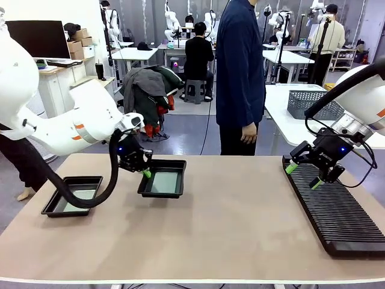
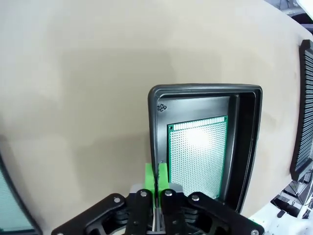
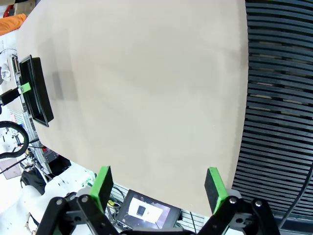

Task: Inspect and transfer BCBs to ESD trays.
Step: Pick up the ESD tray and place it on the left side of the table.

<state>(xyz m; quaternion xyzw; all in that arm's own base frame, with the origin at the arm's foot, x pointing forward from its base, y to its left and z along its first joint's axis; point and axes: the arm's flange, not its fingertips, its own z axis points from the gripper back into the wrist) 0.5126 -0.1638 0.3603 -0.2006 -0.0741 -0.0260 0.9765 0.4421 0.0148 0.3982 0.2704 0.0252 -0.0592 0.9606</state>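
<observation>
My left gripper (image 1: 146,173) is shut on the left rim of a black ESD tray (image 1: 175,164), which sits left of the table's middle. A green BCB (image 1: 164,182) lies flat on that tray's floor. The left wrist view has the green pads (image 2: 150,172) pinching the tray's rim (image 2: 205,89), with the perforated BCB (image 2: 198,156) inside. A second ESD tray (image 1: 53,203) rests at the far left with a board (image 1: 80,194) in it. My right gripper (image 1: 304,176) hangs open over the ribbed rack, and its fingers (image 3: 102,188) stand wide apart with nothing between them.
A long black ribbed rack (image 1: 340,214) lies along the table's right side. A person in dark blue (image 1: 239,66) stands at the far edge, one hand (image 1: 248,133) hanging down. Bare tabletop (image 1: 234,223) spreads between the trays and the rack. A grey basket (image 1: 313,102) sits on a table behind.
</observation>
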